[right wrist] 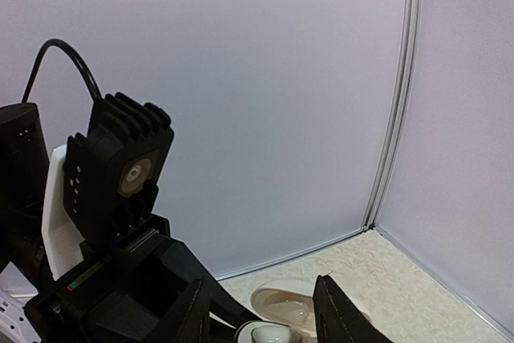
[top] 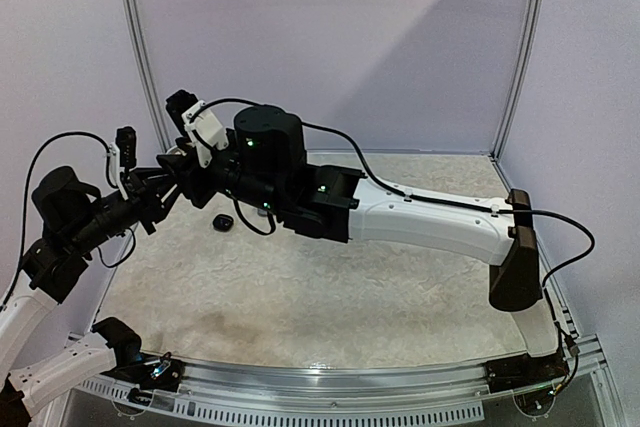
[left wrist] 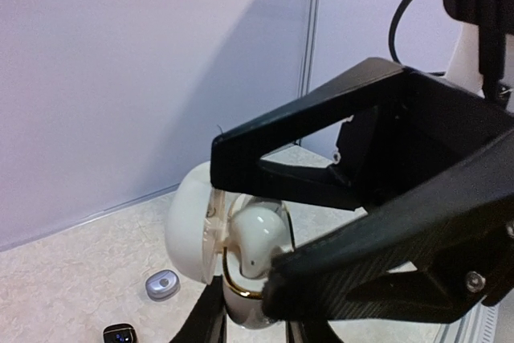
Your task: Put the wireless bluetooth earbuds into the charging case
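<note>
Markings on a thin red-and-green strip (right wrist: 80, 283) below the finned black camera housing (right wrist: 120, 170) of the left wrist are too small to be read. A table (top: 330, 287) covered in a pale beige, mottled surface is seen, edged at the near side by a clear curved rim (top: 350, 375). It is enclosed by plain lavender-white wall panels (top: 330, 37) joined by slim metal posts (top: 520, 47). Both arms are raised above the far left part of the table, their ends brought close together. A white charging case (left wrist: 189, 222), its lid swung open and a gold rim shown around its mouth, is clamped low down between the closed fingers of the left gripper (left wrist: 255, 328). A white earbud (left wrist: 259, 234) is seated in the mouth of the case. The right gripper (right wrist: 261, 320) is held part open, its jaws set either side of that bud, with a narrow gap visible on each side in the right wrist view. On the table below, a small silvery-grey closed case is lying, with a small black item (left wrist: 119, 333) showing blue lights near it.
</note>
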`<action>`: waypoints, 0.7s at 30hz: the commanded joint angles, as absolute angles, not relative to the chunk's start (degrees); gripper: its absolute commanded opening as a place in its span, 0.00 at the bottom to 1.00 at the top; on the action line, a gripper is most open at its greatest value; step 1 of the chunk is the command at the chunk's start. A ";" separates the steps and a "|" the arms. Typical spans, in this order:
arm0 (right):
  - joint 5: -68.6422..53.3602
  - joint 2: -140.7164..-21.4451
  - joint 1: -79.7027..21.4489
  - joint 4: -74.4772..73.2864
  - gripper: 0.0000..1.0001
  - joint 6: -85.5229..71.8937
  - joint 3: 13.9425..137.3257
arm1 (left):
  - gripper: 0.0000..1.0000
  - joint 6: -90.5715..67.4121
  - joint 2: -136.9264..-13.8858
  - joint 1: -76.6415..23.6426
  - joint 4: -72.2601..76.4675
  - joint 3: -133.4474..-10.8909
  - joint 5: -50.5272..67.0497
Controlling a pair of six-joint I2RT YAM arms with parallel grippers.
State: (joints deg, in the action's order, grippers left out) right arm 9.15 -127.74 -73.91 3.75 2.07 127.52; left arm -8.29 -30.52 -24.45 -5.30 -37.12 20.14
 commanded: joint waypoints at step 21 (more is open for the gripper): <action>2.01 -122.74 -73.54 -6.38 0.59 6.48 129.57 | 0.00 11.08 -31.37 -24.00 -11.97 -36.29 18.12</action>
